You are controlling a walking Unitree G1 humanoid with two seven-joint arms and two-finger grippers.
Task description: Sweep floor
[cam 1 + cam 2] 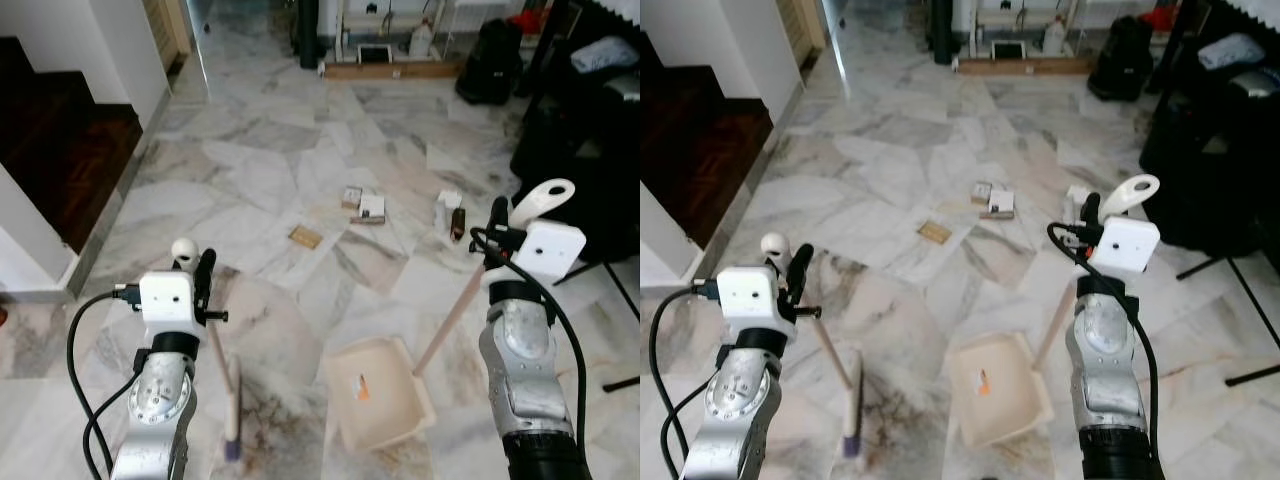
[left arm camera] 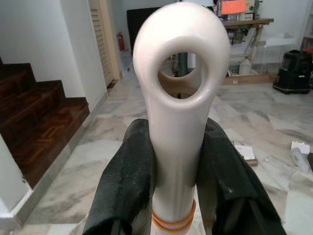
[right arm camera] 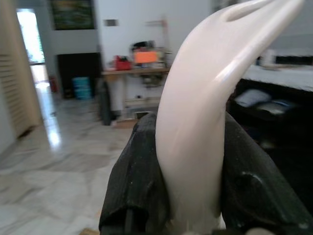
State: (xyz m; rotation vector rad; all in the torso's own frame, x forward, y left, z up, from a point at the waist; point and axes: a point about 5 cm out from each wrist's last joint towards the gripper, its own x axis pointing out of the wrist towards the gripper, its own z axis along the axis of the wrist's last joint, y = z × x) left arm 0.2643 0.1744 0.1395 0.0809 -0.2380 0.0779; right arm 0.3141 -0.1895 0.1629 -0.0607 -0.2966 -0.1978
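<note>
Holding the broom (image 1: 228, 400) pinched in my left gripper (image 2: 176, 171) and the dustpan (image 1: 378, 392) handle clamped in my right gripper (image 3: 193, 161), pan flat on the marble just beside the bristles. Looks like I'm between sweeps. Next I'd need to step toward the scraps (image 1: 364, 206) farther out and drag them back.

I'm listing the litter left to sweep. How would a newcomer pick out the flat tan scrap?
On the marble floor ahead of the dustpan, litter lies scattered. The tan scrap lies leftmost, apart from the small boxes: flat, thin and brownish.
</note>
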